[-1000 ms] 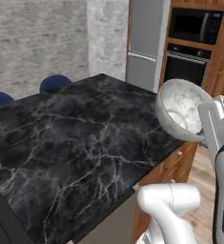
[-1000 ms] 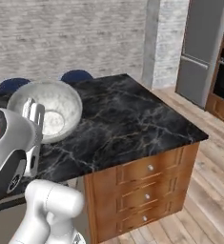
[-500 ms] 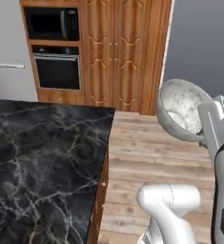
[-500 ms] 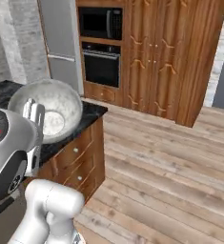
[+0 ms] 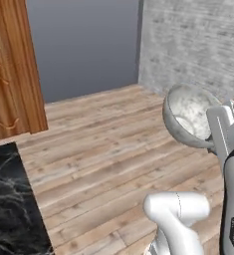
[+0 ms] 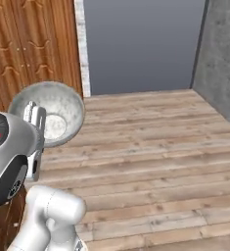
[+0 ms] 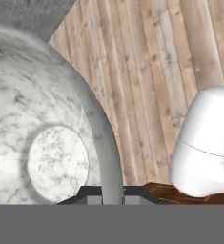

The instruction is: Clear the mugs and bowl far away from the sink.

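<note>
Bowl point(image 5: 188, 115): was held tilted at right of the left base frame, over wood floor point(image 5: 103, 149).
Gripper point(image 7: 112, 190): jaws were clamped on the rim.
Counter point(image 5: 9, 209): lower left corner.
Advice: the carry wanted a steady wrist and firm pinch until a surface came within reach.

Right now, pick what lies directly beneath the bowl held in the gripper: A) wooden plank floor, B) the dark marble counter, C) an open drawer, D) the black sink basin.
A: in the hand view the gripper is shut on the rim of the bowl, and beyond that rim there are floor planks; the left base view has the bowl hanging over the same wooden floor.
</note>
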